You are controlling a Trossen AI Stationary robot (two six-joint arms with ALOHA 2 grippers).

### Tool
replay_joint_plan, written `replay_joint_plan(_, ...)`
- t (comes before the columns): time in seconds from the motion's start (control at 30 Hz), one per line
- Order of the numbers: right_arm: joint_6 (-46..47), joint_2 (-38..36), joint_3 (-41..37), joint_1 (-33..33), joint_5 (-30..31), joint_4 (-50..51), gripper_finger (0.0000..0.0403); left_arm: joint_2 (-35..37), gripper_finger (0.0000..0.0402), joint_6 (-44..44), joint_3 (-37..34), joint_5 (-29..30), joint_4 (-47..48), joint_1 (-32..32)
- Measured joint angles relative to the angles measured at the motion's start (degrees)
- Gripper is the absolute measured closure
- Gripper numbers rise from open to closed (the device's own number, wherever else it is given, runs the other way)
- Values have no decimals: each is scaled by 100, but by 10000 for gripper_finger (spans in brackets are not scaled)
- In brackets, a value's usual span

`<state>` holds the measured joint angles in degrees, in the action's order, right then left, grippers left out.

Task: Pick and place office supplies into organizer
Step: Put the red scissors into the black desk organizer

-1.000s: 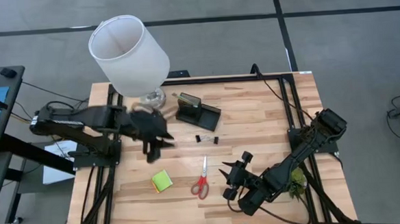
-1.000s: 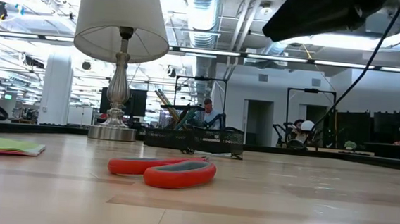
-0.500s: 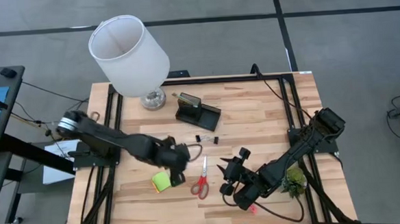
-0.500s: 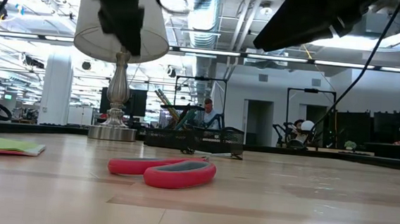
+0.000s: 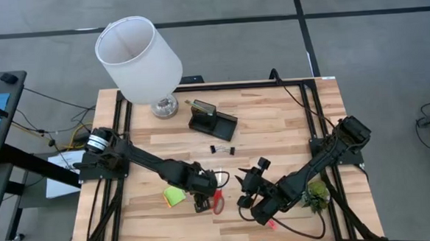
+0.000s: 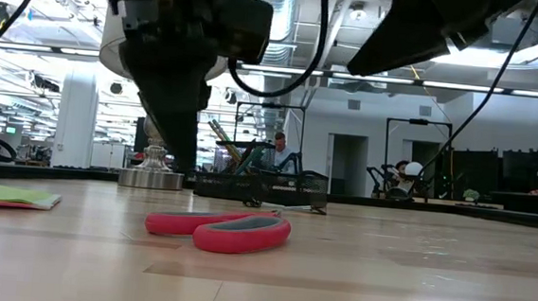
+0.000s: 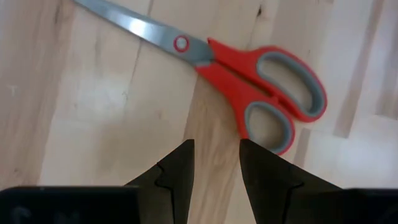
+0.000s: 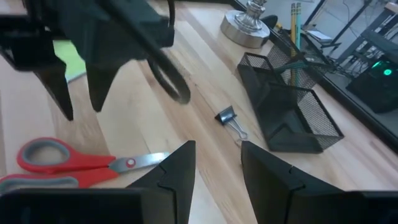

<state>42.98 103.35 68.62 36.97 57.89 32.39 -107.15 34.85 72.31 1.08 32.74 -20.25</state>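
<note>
The red-handled scissors [image 5: 218, 199] lie flat on the wooden table, near the front; they also show in the low view [image 6: 218, 230] and the left wrist view [image 7: 261, 87]. My left gripper [image 5: 201, 202] is open and points down just left of the scissors' handles [image 7: 283, 102], touching nothing; its wrist view [image 7: 216, 155] shows bare wood between the fingers. My right gripper [image 5: 241, 191] is open and empty just right of the scissors. The lime-green sticky-note pad [image 5: 173, 196] lies left of my left gripper. The black organizer [image 5: 213, 120] stands at the back with pencils [image 8: 295, 18] in its cup.
A white-shaded lamp [image 5: 138, 54] stands at the back left. Black clips [image 5: 222, 150] lie between the organizer and the scissors. A small pink-red piece [image 5: 270, 223] lies by the near edge under my right arm. A green plant [image 5: 320, 192] sits at the right.
My left gripper has swung from beside the lamp and organizer toward the table's near edge and right, and has come down beside the scissors' handles. The scissors and the pad have stayed where they were.
</note>
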Motion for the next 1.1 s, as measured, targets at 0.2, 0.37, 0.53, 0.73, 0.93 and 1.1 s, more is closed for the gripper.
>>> replay_joint_plan(0.2, 4, 2, 0, 0, 2, 374, 281, 7, 284, 185, 0, 155, -336, -44)
replay_joint_plan(0.37, 11, 2, 0, 0, 0, 388, 281, -150, 283, 288, -1, 180, -377, -105)
replay_joint_plan(0.53, 52, 2, -42, 0, 1, 389, 281, -272, 283, 359, 7, 230, -537, -176)
replay_joint_plan(0.73, 57, 4, -57, -4, -74, 405, 281, -273, 283, 388, 7, 263, -636, -276)
replay_joint_plan(0.93, 57, 4, -57, -4, -83, 402, 281, -273, 283, 407, 7, 410, -650, -375)
replay_joint_plan(1.1, 59, 4, -57, -4, -85, 401, 281, -337, 283, 407, 7, 457, -693, -391)
